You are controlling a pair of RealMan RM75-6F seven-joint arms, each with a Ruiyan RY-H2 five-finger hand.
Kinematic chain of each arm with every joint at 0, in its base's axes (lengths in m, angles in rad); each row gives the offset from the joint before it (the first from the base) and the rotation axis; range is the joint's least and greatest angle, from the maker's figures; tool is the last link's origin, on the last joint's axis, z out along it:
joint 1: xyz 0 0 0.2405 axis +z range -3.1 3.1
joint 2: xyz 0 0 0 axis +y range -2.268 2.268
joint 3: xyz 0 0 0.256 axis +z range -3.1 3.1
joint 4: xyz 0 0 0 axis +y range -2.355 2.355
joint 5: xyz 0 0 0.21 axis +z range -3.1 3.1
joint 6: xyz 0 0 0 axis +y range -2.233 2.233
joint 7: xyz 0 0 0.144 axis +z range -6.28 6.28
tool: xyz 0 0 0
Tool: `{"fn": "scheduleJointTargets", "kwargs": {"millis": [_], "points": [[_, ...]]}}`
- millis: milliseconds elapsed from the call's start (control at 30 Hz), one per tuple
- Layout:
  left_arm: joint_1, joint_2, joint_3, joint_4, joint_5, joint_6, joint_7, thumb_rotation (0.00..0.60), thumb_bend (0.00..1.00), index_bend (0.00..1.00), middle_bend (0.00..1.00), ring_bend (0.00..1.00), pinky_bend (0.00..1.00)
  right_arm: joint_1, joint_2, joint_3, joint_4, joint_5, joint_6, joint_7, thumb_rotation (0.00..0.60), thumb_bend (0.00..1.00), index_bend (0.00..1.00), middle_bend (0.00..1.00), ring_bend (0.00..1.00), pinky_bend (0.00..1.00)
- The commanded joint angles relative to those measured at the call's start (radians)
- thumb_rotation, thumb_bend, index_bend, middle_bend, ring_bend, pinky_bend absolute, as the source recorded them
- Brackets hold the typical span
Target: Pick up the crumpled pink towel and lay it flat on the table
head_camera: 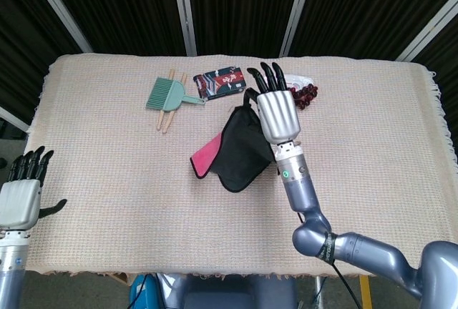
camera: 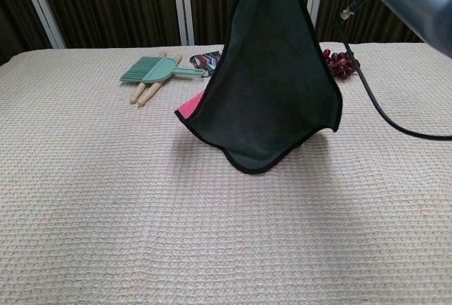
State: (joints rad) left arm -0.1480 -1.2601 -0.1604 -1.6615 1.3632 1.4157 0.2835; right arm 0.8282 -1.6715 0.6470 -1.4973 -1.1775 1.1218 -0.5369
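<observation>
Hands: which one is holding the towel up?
The right hand, raised over the middle of the table, holds the towel hanging from it. The left hand moves in over the table's left edge, holding nothing.

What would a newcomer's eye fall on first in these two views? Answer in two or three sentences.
The towel stands out first: it hangs mid-table from the right hand, dark side toward the chest camera, pink edge showing at its left. Behind it lie a green brush and red grapes. The left hand moves in, open, over the table's left edge.
</observation>
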Motion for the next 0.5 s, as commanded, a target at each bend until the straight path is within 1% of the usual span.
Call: {"fn": "scheduleJointTargets", "kwargs": {"millis": [33,133,267,300,500], "points": [[-0.033,-0.028,-0.023,0.000,-0.025,-0.030,0.016,0.600,0.02,0.01,0.00,0.00,0.00,0.024,0.014,0.014,0.002,0.027,-0.004,-0.019,0.600,0.47,0.61,0.20,0.08,0.00],[-0.068,-0.054,-0.048,0.002,-0.046,-0.058,0.011,0.600,0.03,0.02,0.00,0.00,0.00,0.037,0.025,0.013,-0.009,0.043,0.003,-0.032,0.600,0.47,0.61,0.20,0.08,0.00],[-0.131,-0.091,-0.094,0.003,-0.059,-0.100,-0.013,0.600,0.05,0.05,0.00,0.00,0.00,0.045,0.033,0.004,-0.029,0.054,0.022,-0.049,0.600,0.47,0.61,0.20,0.08,0.00],[-0.154,-0.107,-0.109,0.004,-0.062,-0.113,-0.017,0.600,0.05,0.05,0.00,0.00,0.00,0.049,0.035,-0.001,-0.032,0.059,0.027,-0.057,0.600,0.47,0.61,0.20,0.08,0.00],[-0.248,-0.206,-0.160,0.006,-0.078,-0.153,-0.027,0.600,0.05,0.09,0.00,0.00,0.00,0.066,0.035,-0.014,-0.051,0.103,0.042,-0.091,0.600,0.47,0.61,0.20,0.08,0.00]]}}
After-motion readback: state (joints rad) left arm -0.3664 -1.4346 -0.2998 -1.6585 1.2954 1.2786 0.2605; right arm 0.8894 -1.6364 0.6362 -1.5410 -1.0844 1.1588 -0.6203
